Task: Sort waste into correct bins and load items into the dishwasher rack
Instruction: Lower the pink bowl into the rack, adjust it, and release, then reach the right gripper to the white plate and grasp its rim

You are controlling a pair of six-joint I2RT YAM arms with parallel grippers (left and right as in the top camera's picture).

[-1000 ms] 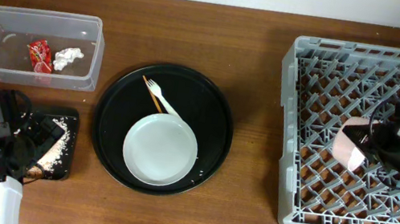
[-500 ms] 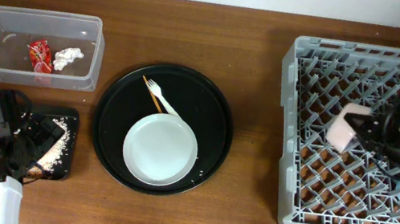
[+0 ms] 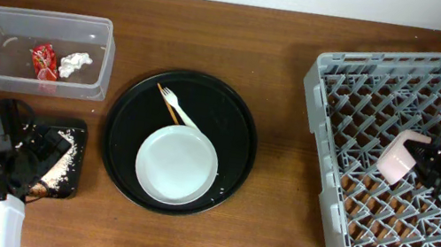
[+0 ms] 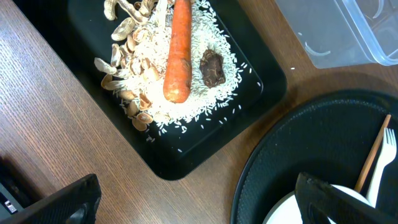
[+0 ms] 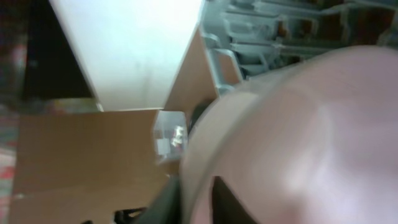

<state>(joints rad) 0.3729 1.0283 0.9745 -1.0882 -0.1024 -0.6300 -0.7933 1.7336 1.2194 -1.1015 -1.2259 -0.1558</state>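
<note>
The wrapper [image 3: 43, 60] and tissue [image 3: 77, 64] lay in the clear tub [image 3: 40, 20], and the food scraps [image 4: 180, 62] lay in the black tray [image 4: 205, 140]. The right tool [image 3: 419, 162] met the bowl [image 3: 398, 157] over the rack [image 3: 370, 86]; its grip could not be determined. The plate [image 3: 177, 166] and fork [image 3: 180, 110] were not yet loaded and lay on the round tray [image 3: 233, 130]. The left tool [image 4: 199, 199] stood open.

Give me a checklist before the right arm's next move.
1. Right gripper grip on the pale bowl: cannot tell.
2. Rack sitting square: not ok, skewed.
3. Left gripper open: ok.
4. Plate and fork loaded: not ok, both on the round tray.
5. Wrapper and tissue in the clear tub: ok.
</note>
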